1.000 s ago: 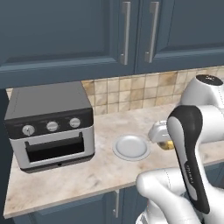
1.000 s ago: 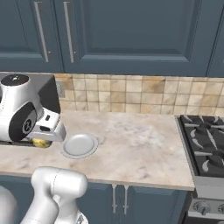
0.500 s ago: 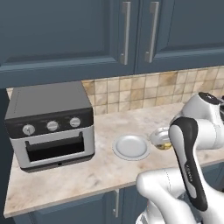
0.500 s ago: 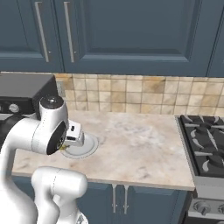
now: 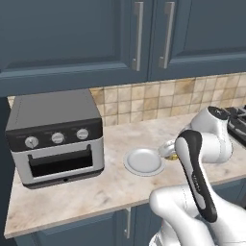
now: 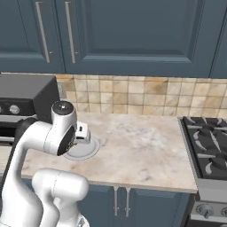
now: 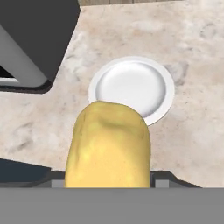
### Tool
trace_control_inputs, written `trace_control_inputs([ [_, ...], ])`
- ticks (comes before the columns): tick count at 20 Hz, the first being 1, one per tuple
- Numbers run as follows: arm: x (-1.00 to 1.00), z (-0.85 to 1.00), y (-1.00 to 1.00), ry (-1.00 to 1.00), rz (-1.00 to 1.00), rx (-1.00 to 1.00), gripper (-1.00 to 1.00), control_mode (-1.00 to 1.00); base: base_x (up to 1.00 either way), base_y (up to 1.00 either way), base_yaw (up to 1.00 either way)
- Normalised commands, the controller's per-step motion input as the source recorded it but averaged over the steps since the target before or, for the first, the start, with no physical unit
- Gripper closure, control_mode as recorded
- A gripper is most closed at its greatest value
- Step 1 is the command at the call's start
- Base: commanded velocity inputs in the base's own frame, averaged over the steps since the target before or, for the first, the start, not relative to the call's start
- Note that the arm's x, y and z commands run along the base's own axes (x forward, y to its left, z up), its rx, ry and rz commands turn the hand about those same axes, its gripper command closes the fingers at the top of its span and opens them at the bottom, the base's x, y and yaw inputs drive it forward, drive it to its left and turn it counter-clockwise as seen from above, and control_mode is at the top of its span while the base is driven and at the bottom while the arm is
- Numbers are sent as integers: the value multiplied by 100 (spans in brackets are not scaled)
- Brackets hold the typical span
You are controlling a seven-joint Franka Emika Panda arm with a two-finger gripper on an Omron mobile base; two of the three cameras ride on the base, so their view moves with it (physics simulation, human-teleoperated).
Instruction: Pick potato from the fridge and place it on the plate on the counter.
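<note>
While your gripper (image 7: 107, 183) hangs above the counter (image 5: 96, 192), its fingers pinch the potato (image 7: 108, 146), which sits just above the near rim of the plate (image 7: 131, 87), beside the toaster oven (image 5: 55, 137).

Both base views look forward and down from behind the arm, sharing the counter (image 5: 96, 192) and plate (image 6: 82, 150); hand view hangs close above them.

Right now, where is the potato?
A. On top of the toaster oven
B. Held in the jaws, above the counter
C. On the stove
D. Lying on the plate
B: in the hand view the potato sits between the jaws, with the plate bare beyond it on the counter.
</note>
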Motion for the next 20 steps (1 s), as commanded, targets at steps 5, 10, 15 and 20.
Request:
trace_control_inputs([
  [5, 55, -37, 20, 0, 9, 0, 100, -100, 0, 0, 0],
  [10, 49, -41, 21, 0, 7, 0, 100, -100, 0, 0, 0],
  [15, 20, -38, 15, 0, 6, 0, 100, -100, 0, 0, 0],
  [20, 11, -13, 0, 0, 9, 12, 100, -100, 0, 0, 0],
])
